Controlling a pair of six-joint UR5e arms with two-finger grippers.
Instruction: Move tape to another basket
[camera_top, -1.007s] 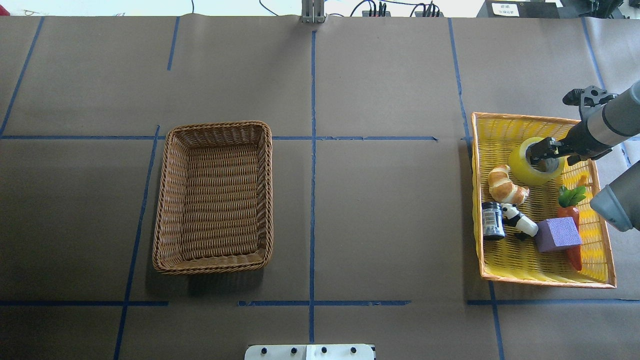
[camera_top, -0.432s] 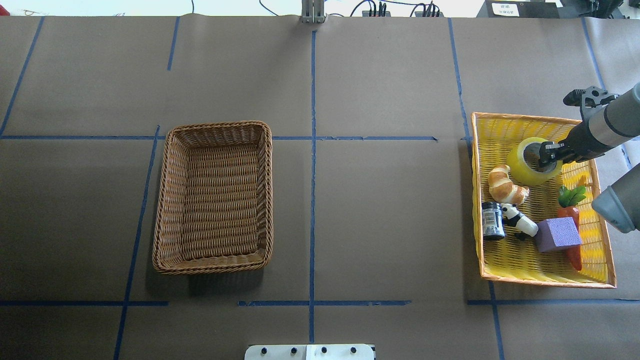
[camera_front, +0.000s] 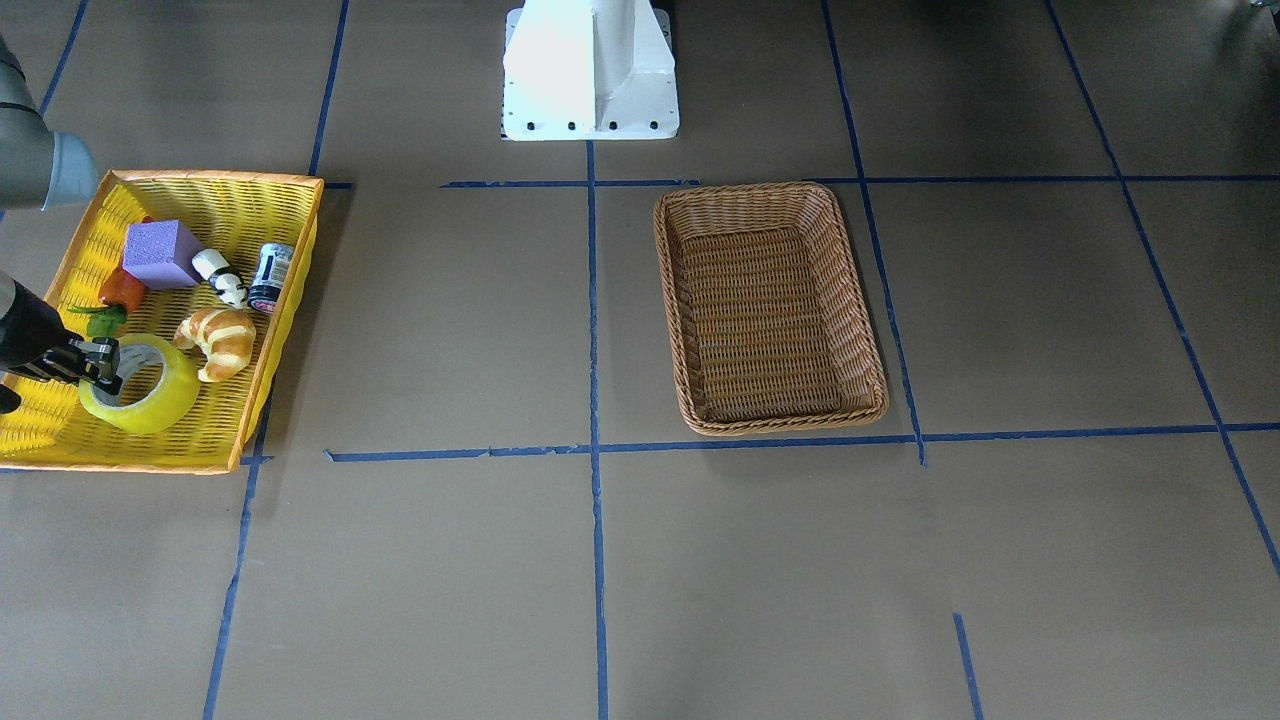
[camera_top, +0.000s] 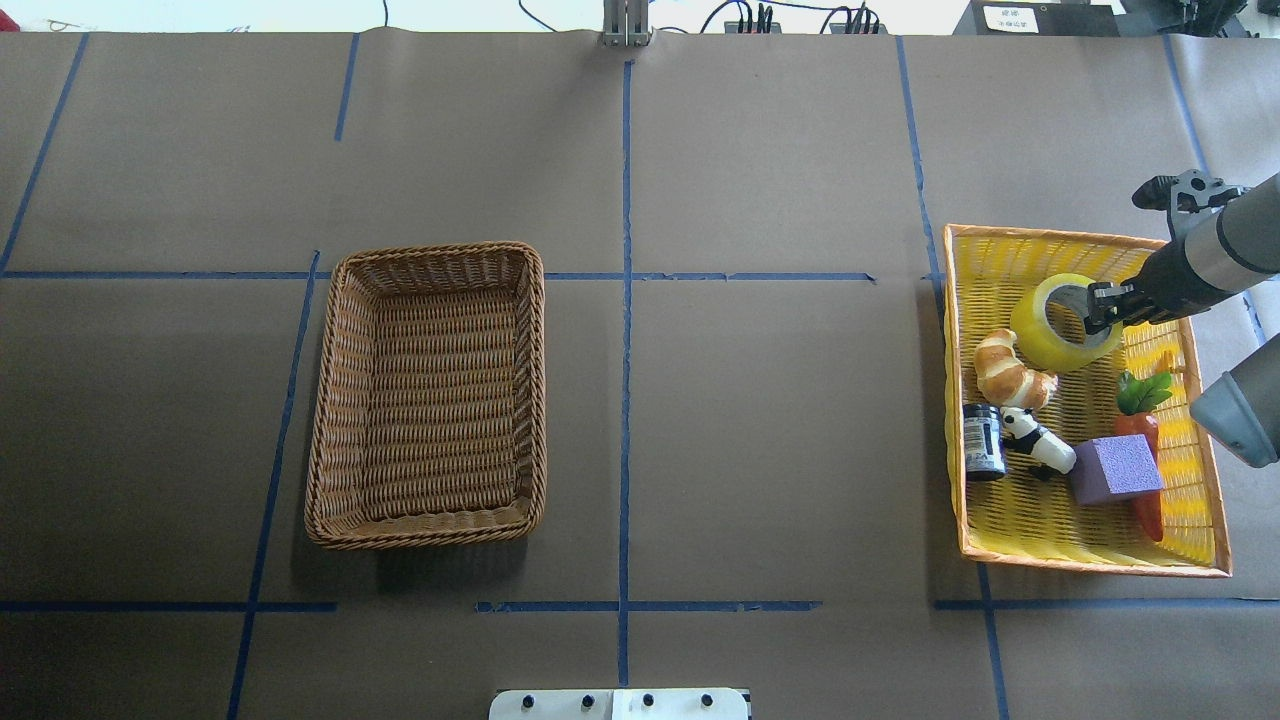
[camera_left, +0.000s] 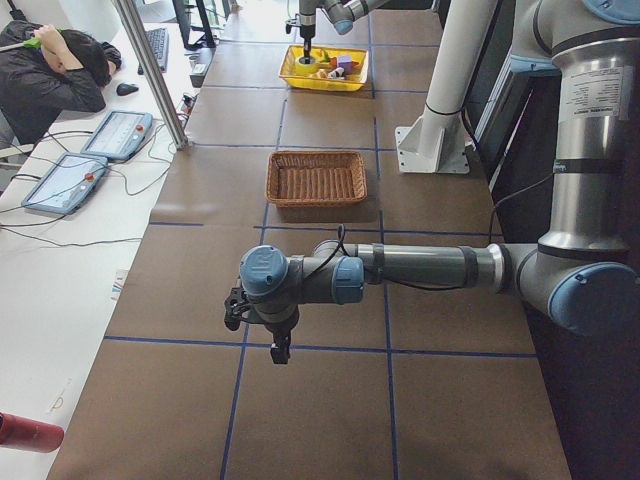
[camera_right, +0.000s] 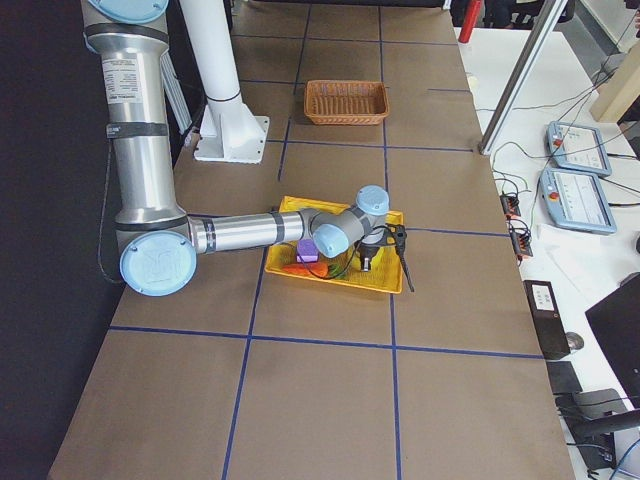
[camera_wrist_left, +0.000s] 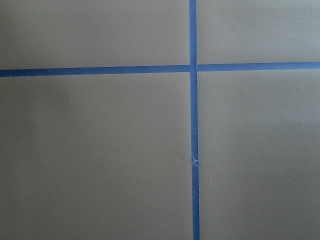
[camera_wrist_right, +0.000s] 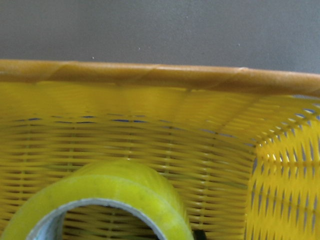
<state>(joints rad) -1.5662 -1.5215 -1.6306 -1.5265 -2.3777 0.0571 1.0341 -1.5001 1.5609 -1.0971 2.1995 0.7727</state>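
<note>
The tape (camera_top: 1045, 337), a yellow-green roll with a pale core, is in the far part of the yellow mesh basket (camera_top: 1080, 566), tilted. My right gripper (camera_top: 1098, 308) is shut on the roll's right wall, one finger inside the core. In the front view the tape (camera_front: 152, 402) shows with the right gripper (camera_front: 103, 368) on its rim. In the right wrist view the tape (camera_wrist_right: 125, 190) is close below, with no fingers showing. The brown wicker basket (camera_top: 430, 252) stands empty left of centre. My left gripper (camera_left: 281, 352) hangs over bare table, far from both baskets; I cannot tell its state.
The yellow basket also holds a croissant (camera_top: 1008, 370), a black jar (camera_top: 985, 440), a panda figure (camera_top: 1040, 445), a purple cube (camera_top: 1115, 467) and a carrot (camera_top: 1145, 440). The white robot base (camera_front: 590, 70) stands at the table's near edge. A person (camera_left: 50, 75) sits beside the table.
My right gripper has closed on the roll's right wall. The tape has shifted slightly left and tilted. Nothing else has moved.
</note>
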